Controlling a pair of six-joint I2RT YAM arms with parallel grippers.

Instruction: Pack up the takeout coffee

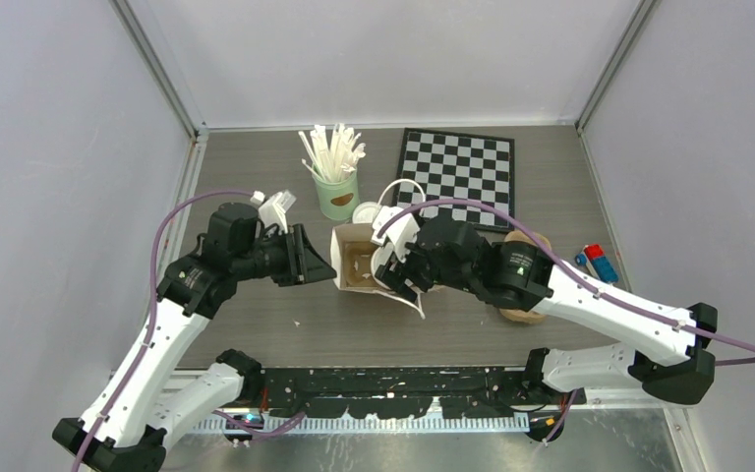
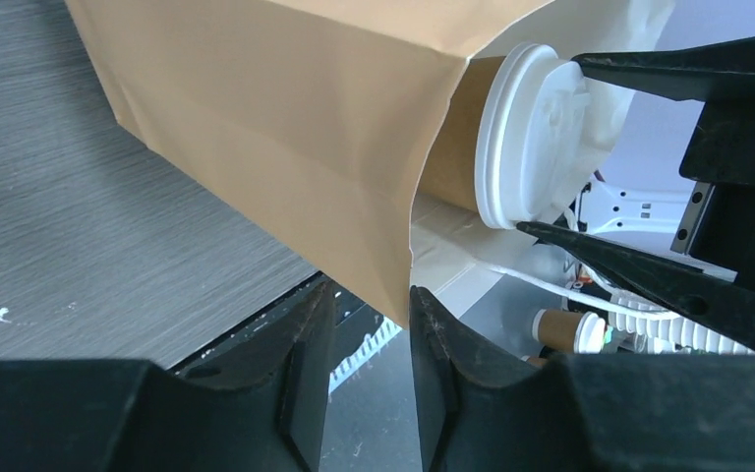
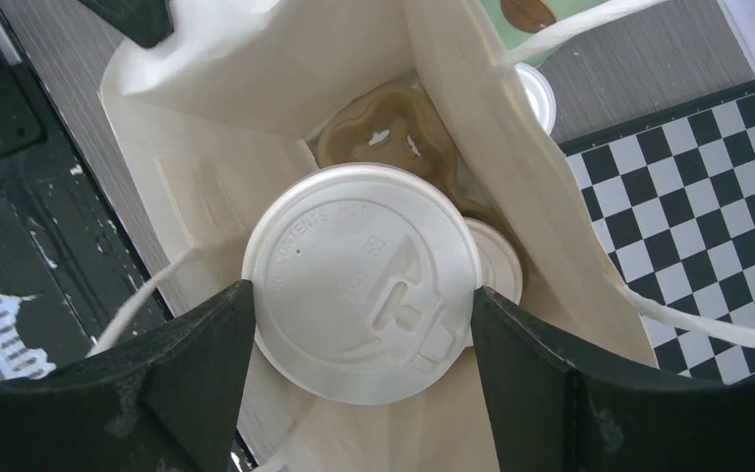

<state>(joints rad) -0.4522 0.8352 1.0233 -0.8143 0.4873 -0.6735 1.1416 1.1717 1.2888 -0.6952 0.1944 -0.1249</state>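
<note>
A: Top view first. What's on the table (image 1: pixel 256 334)?

B: A bag (image 2: pixel 285 128) stands open mid-table, btwn the two arms.

A: Grippers?

B: L gripper (image 2: pixel 369 324) sits at the bag's left rim. Its jaws are parted, w/ the paper edge just at the gap, not pinched. R gripper (image 3: pixel 362 300) is clamped on the held cup (image 2: pixel 531 138), a finger on each side of the lid. That cup hangs in the bag mouth, not set down yet.

A: Inside the bag?

B: The tray (image 3: pixel 383 138) lies on the bottom. A 2nd lid (image 3: pixel 499 264) shows beneath the held cup. Prob. a cup already seated there, but it's mostly hidden.

A: Anything outside?

B: A spare cup (image 1: pixel 367 212), lid on, stands on the table just beside the can (image 1: pixel 337 195), behind the bag.

A: Progress?

B: Past halfway, I'd say: tray in, likely one cup in, one going in. Left to do: lower and release the held cup, then maybe pack the spare cup.
</note>
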